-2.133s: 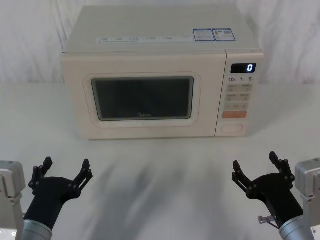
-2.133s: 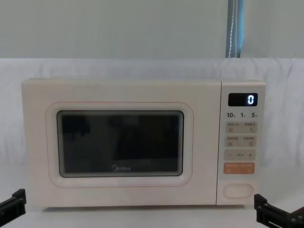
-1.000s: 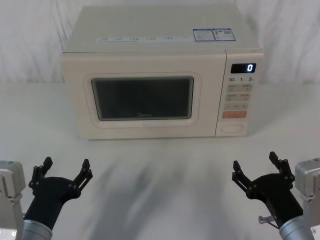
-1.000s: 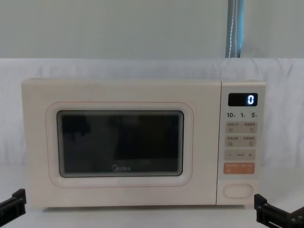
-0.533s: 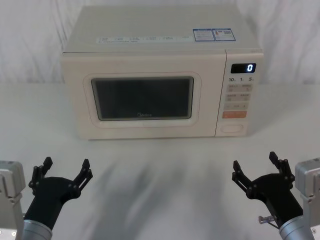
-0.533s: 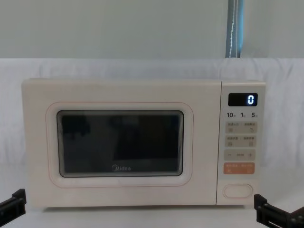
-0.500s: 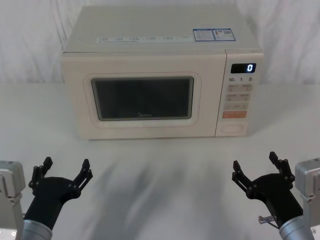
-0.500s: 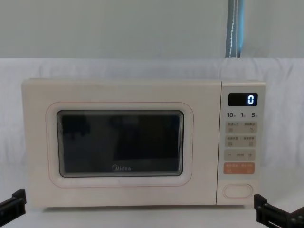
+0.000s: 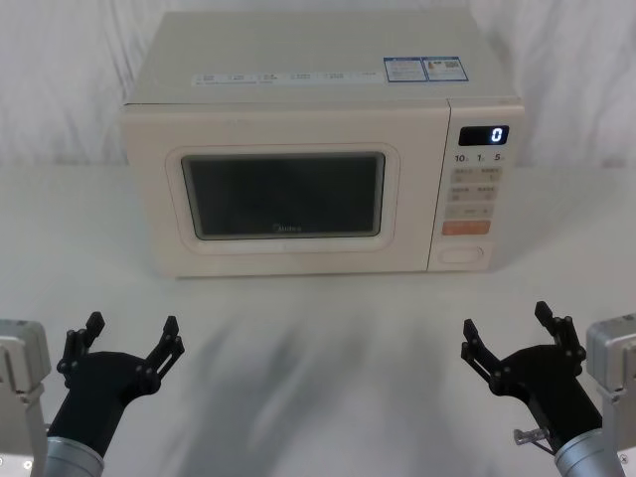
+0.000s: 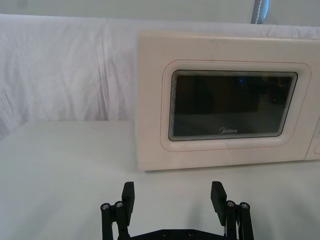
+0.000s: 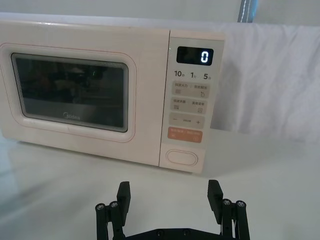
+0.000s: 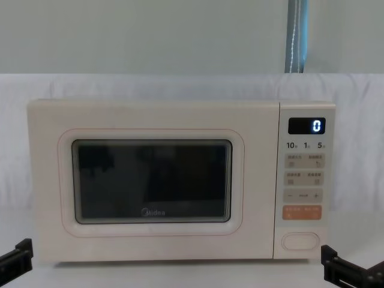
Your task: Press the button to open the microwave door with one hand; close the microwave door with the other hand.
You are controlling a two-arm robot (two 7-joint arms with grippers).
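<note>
1. Nothing has moved since the earlier frames: my left pincer (image 9: 127,341) and my right pincer (image 9: 512,336) sit exactly where they were, low over the tabletop (image 9: 328,338), and the microwave (image 9: 318,149) is unchanged, its display (image 9: 484,135) still reading 0.

2. Both pincers are spread wide and empty. From each wrist I see my own two fingers apart with bare tabletop between them.

3. The microwave door (image 9: 283,194) is shut, flush with the front, standing ahead of my left pincer and well apart from it.

4. The button (image 11: 182,157) is the wide pill-shaped key at the foot of the keypad, just under the orange key (image 11: 185,135). It lies ahead of my right pincer, slightly to its left, well apart.

5. I judge the task not yet begun: no press, no opening.

6. My right pincer looks best placed for the press. It would need to rise, advance, and meet the button with one fingertip, clear of the orange key.

7. My left pincer then takes the closing push.
</note>
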